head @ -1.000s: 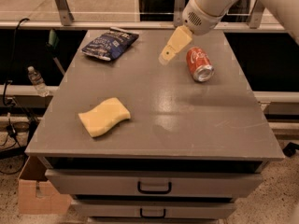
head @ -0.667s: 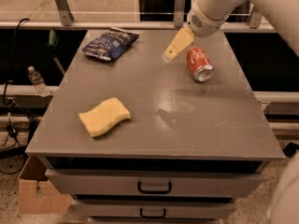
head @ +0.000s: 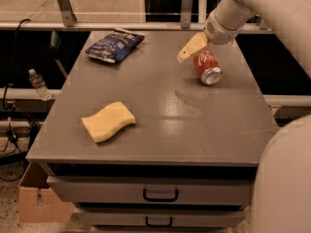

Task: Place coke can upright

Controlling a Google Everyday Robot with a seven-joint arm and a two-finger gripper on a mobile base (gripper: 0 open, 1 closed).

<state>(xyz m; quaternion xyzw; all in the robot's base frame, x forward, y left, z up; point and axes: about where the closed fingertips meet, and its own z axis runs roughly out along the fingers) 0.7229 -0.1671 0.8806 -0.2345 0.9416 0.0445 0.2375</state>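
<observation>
The coke can [head: 208, 68] is red with white script and lies on its side on the grey table top [head: 160, 125], at the back right, with its silver end facing the front. My gripper [head: 191, 48] hangs just above and to the left of the can's far end, close to it. I cannot tell whether it touches the can. The can is not lifted.
A dark blue chip bag [head: 113, 44] lies at the back left. A yellow sponge [head: 108, 121] lies at the front left. A part of my arm [head: 284, 178] fills the lower right corner. Drawers [head: 160, 194] sit under the table top, and a rail [head: 121, 25] runs behind it.
My gripper has shifted slightly to the right above the can. A part of my arm has come into view at the lower right. The can, sponge and bag have not moved.
</observation>
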